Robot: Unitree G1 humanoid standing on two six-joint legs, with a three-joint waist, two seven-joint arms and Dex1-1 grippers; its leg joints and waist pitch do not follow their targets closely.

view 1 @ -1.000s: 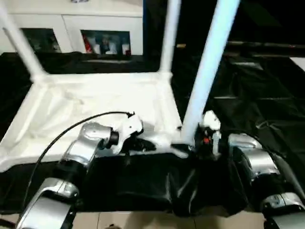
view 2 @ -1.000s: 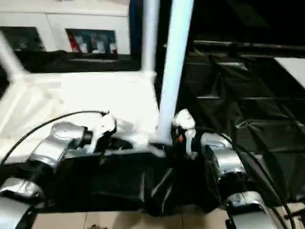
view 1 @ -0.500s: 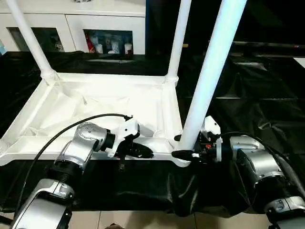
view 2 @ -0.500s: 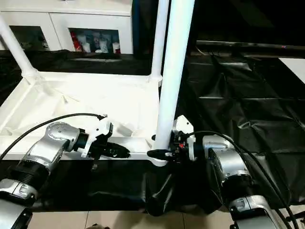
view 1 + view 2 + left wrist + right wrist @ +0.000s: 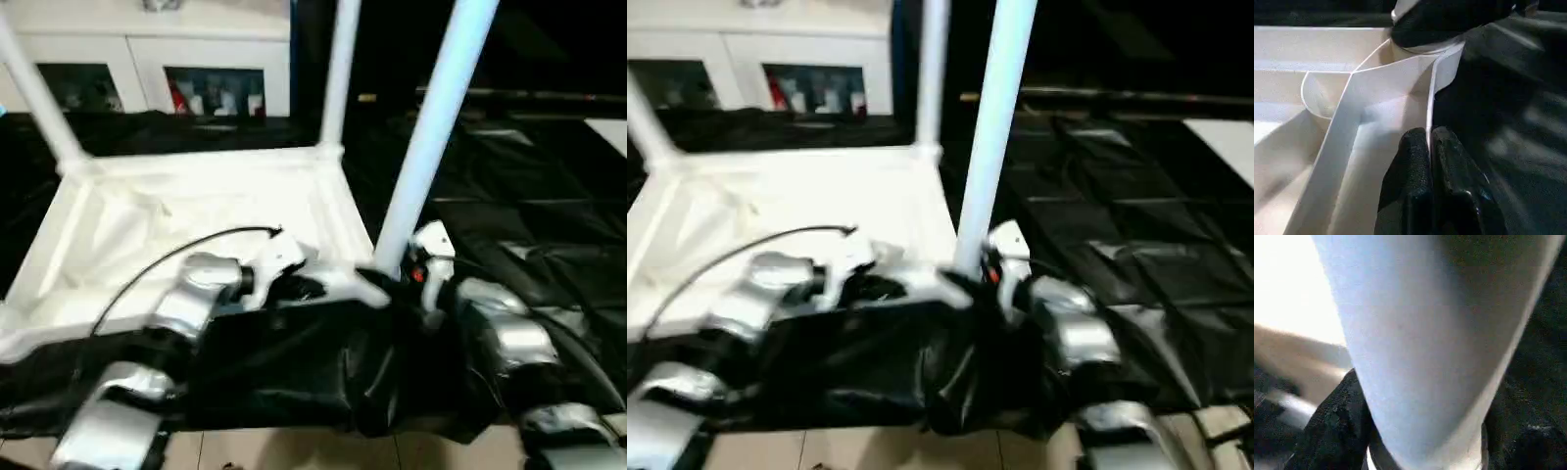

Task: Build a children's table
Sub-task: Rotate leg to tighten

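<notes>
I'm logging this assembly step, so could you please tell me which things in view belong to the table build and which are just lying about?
Part of the job:
- upturned table top, its near rim pinched by the left tool
- near leg, with the right tool around its base
- two far legs, standing in their sockets

Just lying about:
- black sheet
- white cabinet
</notes>
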